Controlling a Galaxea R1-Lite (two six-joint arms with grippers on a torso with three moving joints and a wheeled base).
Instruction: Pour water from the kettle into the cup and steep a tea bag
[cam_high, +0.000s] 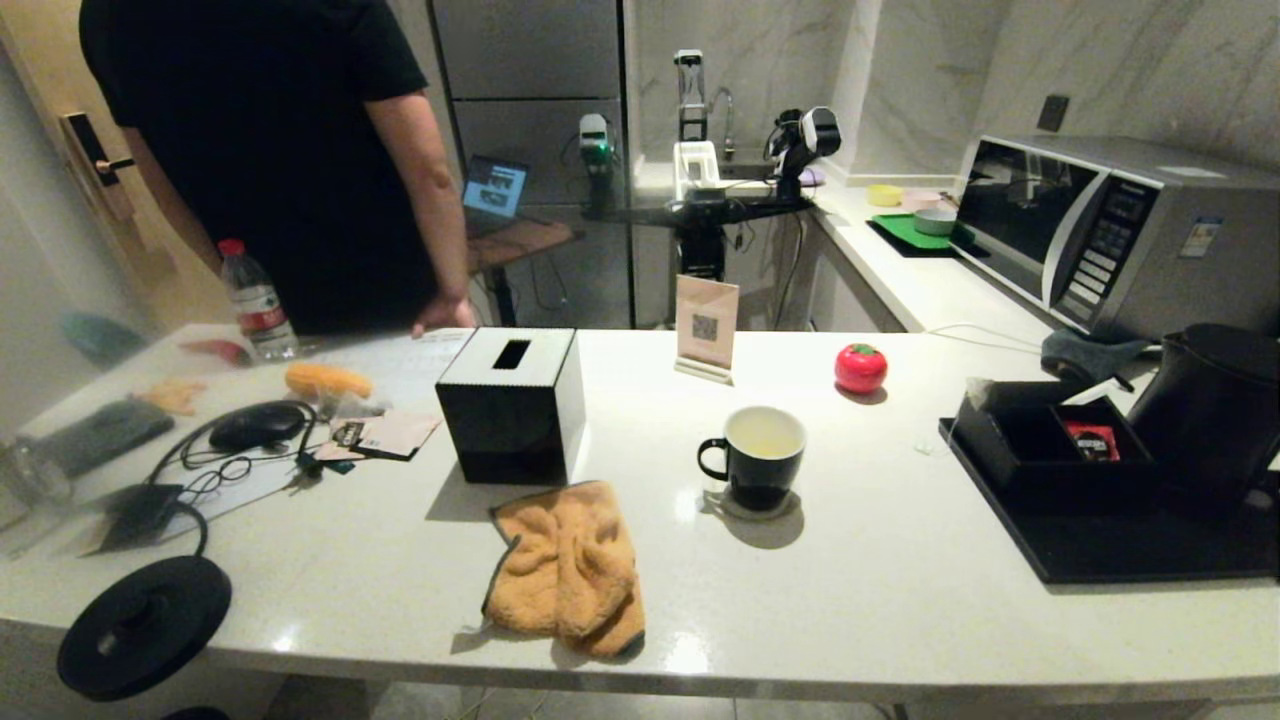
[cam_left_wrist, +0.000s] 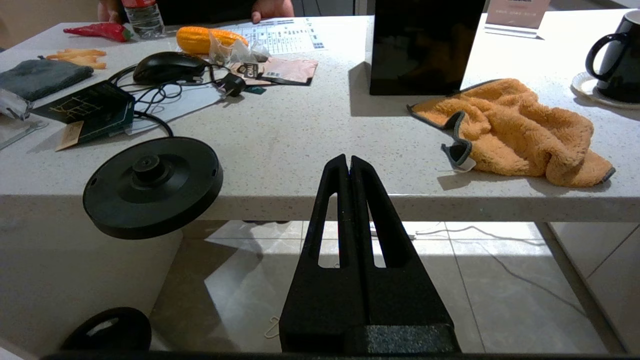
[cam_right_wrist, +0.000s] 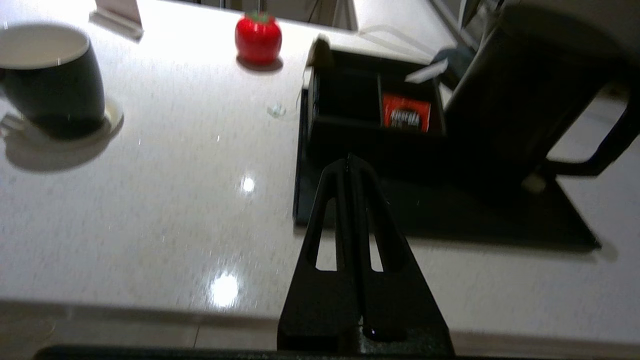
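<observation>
The black cup (cam_high: 760, 470) with a white inside stands on a small coaster mid-counter; its inside looks pale yellowish, like water (cam_high: 765, 438). The black kettle (cam_high: 1210, 410) stands on a black tray (cam_high: 1120, 560) at the far right. A tea bag lies on the corner of the compartment box. My right gripper (cam_right_wrist: 348, 159) is shut and empty, well above the counter's front edge, pointing at the tray with the kettle (cam_right_wrist: 530, 90) beyond it and the cup (cam_right_wrist: 47, 80) off to one side. My left gripper (cam_left_wrist: 348, 160) is shut and empty, just before the counter's front edge.
A black compartment box (cam_high: 1050, 440) on the tray holds a red sachet (cam_high: 1092, 440). A black tissue box (cam_high: 510, 400), an orange cloth (cam_high: 570, 565), a red tomato-shaped object (cam_high: 860, 368) and the kettle's base disc (cam_high: 145, 625) are on the counter. A person stands behind it.
</observation>
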